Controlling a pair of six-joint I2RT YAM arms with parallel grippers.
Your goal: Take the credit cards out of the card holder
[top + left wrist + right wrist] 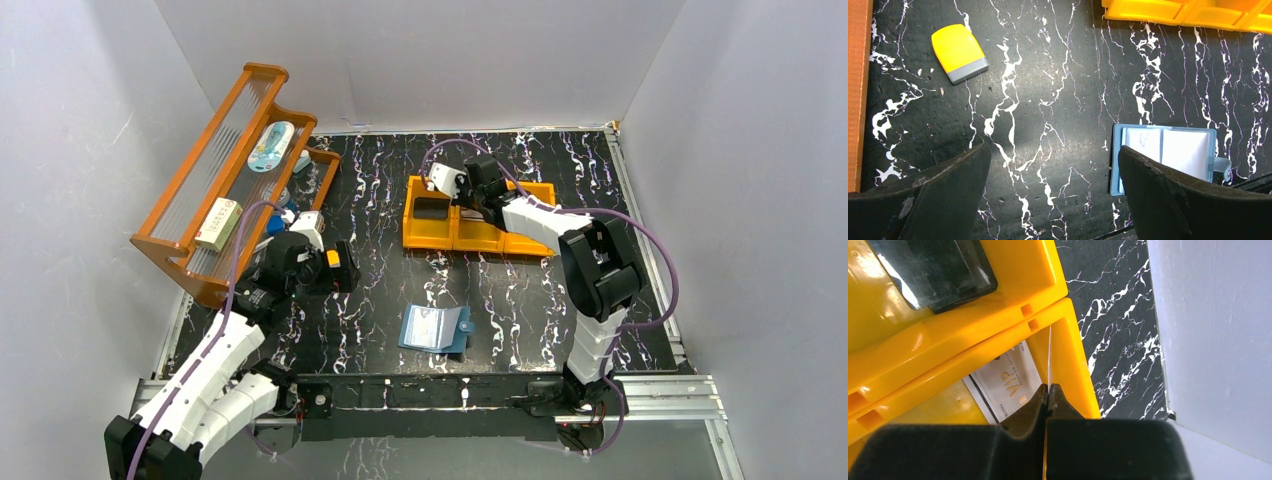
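The card holder (435, 329) is laid open on the table (380, 200) near its front edge, with the bin (480, 243) set behind it. One credit card (933, 270) is lodged in the bin's left compartment and a second card (1005, 382) in the middle one. A third card (1049, 355) is held on edge in the right tool (1048, 387) above that compartment. A rack (225, 180) is placed at the far left.

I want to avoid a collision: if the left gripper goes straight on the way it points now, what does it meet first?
Probably the bare table: the left gripper points down at it, jaws open. One finger may clip the card holder; depth is unclear.
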